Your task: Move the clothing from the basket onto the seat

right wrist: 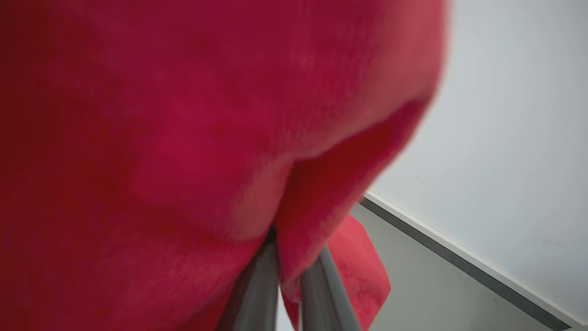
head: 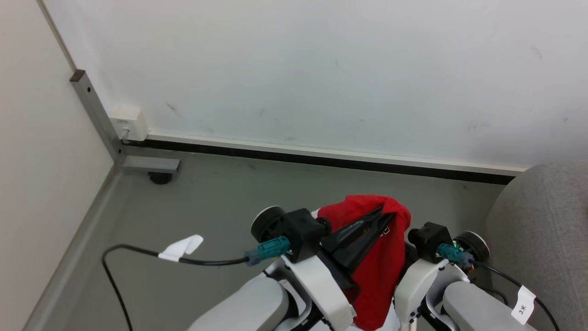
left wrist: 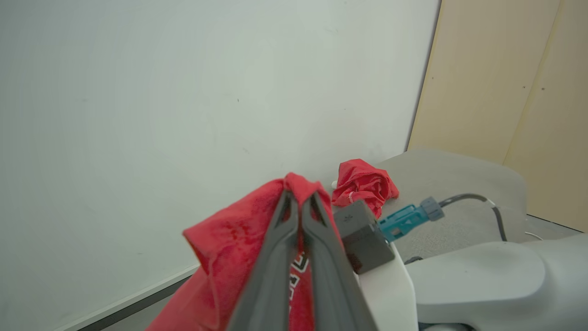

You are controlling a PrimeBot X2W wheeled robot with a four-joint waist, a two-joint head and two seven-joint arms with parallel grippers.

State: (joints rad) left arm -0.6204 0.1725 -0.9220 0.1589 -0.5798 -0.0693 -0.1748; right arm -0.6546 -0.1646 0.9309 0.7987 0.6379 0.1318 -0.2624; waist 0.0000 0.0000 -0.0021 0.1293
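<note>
Red clothing [head: 381,266] hangs over both of my grippers in front of my body. My left gripper [head: 387,217] points up and to the right, its dark fingers shut on a fold of the clothing [left wrist: 229,243], with black-and-white lettering just below the tips. In the left wrist view the left gripper [left wrist: 301,198] is pinched shut on the cloth. My right gripper [right wrist: 288,265] is shut on the clothing [right wrist: 183,138], which covers its fingertips. A bunched red piece [left wrist: 363,186] lies on the seat beyond my right wrist. The grey seat [head: 542,230] stands at the right. The basket is out of view.
A white wall with a dark baseboard [head: 321,158] runs across ahead. At the left are a beige panel, a grey metal post with a caster [head: 161,177] and a white wall box [head: 131,122]. A black cable with a white tag [head: 181,248] loops over the grey floor.
</note>
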